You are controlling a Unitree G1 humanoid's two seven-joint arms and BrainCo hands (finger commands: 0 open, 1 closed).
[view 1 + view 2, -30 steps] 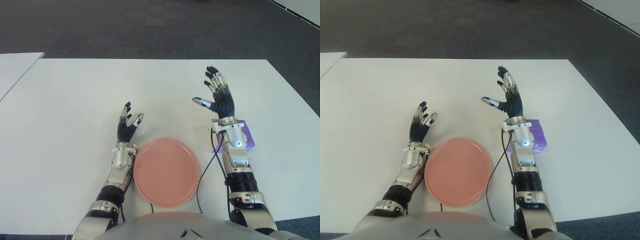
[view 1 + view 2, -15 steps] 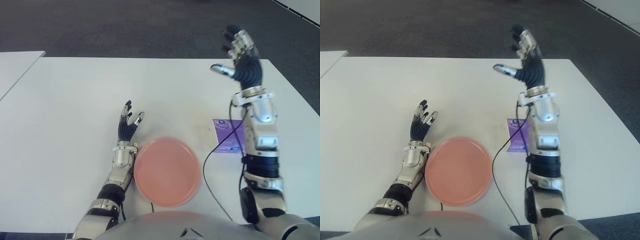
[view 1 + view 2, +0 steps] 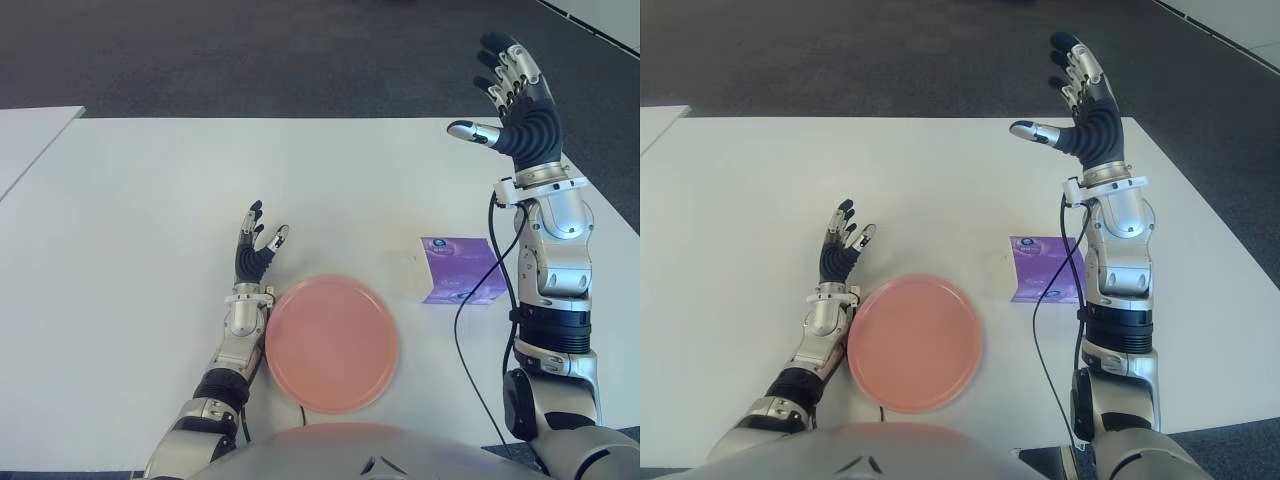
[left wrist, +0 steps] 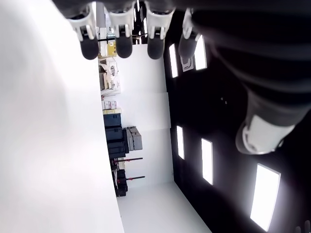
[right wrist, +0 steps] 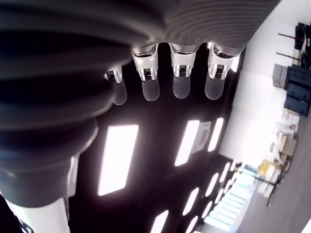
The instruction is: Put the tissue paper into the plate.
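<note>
The right hand (image 3: 515, 100) is hovering high at 1 o'clock, fingers spread and empty; the left hand (image 3: 256, 248), also spread and empty, is showing at the plate's (image 3: 332, 344) 10 o'clock. The tissue paper (image 3: 460, 270) (1 purple pack) is lying on the desk (image 3: 150, 200) at the plate's 2 o'clock. A descent from this height is risking a misaligned grasp. The dangling cable (image 3: 475, 300) is crossing the pack's edge.

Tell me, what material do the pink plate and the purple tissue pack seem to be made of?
The plate looks like matte plastic: even pink, no shine. The tissue pack seems wrapped in thin printed film, with a clear end; not certain.
</note>
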